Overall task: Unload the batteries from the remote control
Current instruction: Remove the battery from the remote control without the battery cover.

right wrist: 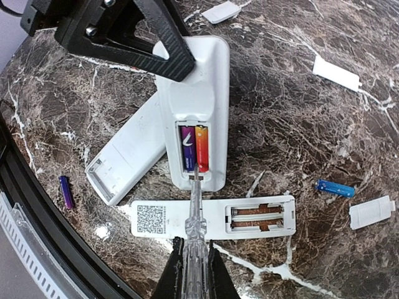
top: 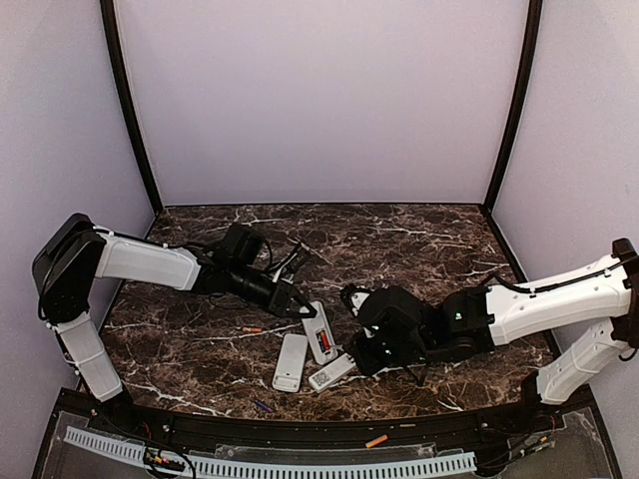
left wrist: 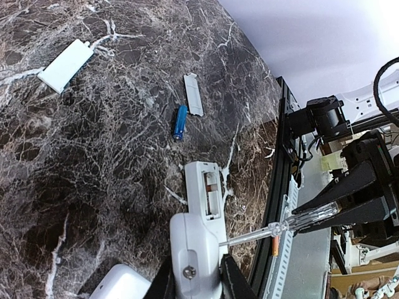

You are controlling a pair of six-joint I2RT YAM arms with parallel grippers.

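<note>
Screwdriver with a clear plastic handle (right wrist: 194, 224) is sitting clamped in the closed right gripper (right wrist: 192, 261). Its metal tip is reaching the near end of the open bay. Just beyond that tip, a purple cylindrical battery (right wrist: 187, 148) and an orange cylindrical battery (right wrist: 201, 148) are lying side by side, both seated in the white plastic remote control (right wrist: 190, 93). Farther along, the left gripper (left wrist: 198, 280) is squeezing that remote's far end.

Counting now, two cells are sitting loaded and four are lying loose: an orange one on the front rail (top: 376, 440), a purple one near the table edge (right wrist: 65, 191), a blue one (right wrist: 335, 188) and another orange one (top: 252, 329). Three remotes in all: the QR-labelled white remote (right wrist: 215, 219) and the angled white remote (right wrist: 128, 152) are showing empty bays. Three small flat white covers (right wrist: 372, 212) are lying scattered.
</note>
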